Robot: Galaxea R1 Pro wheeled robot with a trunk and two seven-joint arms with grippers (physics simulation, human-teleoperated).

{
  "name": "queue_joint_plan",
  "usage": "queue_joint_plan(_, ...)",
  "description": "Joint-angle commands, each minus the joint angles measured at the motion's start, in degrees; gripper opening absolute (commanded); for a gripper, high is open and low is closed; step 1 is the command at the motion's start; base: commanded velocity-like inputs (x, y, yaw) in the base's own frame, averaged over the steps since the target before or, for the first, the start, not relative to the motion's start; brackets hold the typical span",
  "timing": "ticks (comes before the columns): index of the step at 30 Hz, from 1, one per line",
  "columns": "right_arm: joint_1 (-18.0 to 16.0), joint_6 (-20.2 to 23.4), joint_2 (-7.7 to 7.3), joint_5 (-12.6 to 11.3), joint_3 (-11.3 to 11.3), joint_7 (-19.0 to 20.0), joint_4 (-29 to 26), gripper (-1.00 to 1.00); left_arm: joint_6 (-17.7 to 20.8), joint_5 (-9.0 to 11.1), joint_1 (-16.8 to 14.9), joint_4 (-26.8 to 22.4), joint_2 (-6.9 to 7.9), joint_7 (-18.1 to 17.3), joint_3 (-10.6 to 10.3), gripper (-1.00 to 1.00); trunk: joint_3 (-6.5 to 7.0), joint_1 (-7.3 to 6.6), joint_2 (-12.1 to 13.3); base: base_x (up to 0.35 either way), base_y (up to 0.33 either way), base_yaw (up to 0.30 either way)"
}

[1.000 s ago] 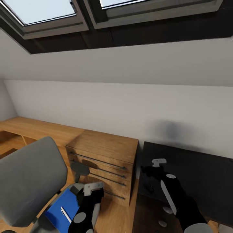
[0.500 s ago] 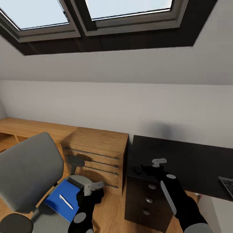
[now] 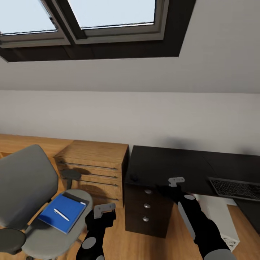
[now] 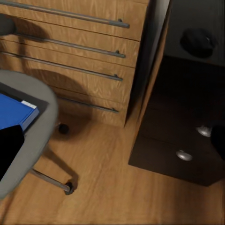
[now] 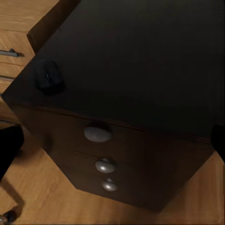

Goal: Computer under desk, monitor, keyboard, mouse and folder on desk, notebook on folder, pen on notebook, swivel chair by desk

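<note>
The flat, stiff, light folder (image 3: 62, 217) is lying on the swivel chair (image 3: 25, 195), pen (image 3: 61, 214) loose atop; an overhanging edge is being judged the best hold; jaws' state cannot be told

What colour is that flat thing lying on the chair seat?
Bright blue; the folder shows best in the head view.

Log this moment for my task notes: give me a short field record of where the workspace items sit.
folder: blue folder lies on the swivel chair seat
pen: pen lies on top of the folder
mouse: mouse on the desk near its left front corner
keyboard: keyboard on the desk, at the right
left tool: left tool holds nothing
right tool: right tool holds nothing
</note>
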Motion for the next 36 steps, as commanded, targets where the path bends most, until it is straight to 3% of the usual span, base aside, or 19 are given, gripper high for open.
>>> queue_joint_plan(1, -0.03, 0.28, -0.05, -0.3, 0.08, -0.02, -0.07, 1.0, 0.24, 0.3, -0.07, -0.09, 0.05, 0.46, -0.14, 1.0, -0.08, -0.02, -0.05, -0.276, -0.208, -0.02)
queue_joint_plan(9, -0.04, 0.21, -0.04, -0.29, 0.08, 0.0, 0.01, 1.0, 0.24, 0.32, -0.07, -0.06, 0.04, 0.46, -0.06, 1.0, -0.08, -0.02, -0.05, -0.305, -0.123, -0.006)
queue_joint_plan(36, -0.06, 0.08, -0.04, -0.21, 0.17, 0.0, 0.97, 1.0, 0.24, 0.35, -0.07, 0.04, 0.02, 0.46, -0.05, 1.0, -0.08, -0.02, -0.05, -0.333, -0.005, 0.0)
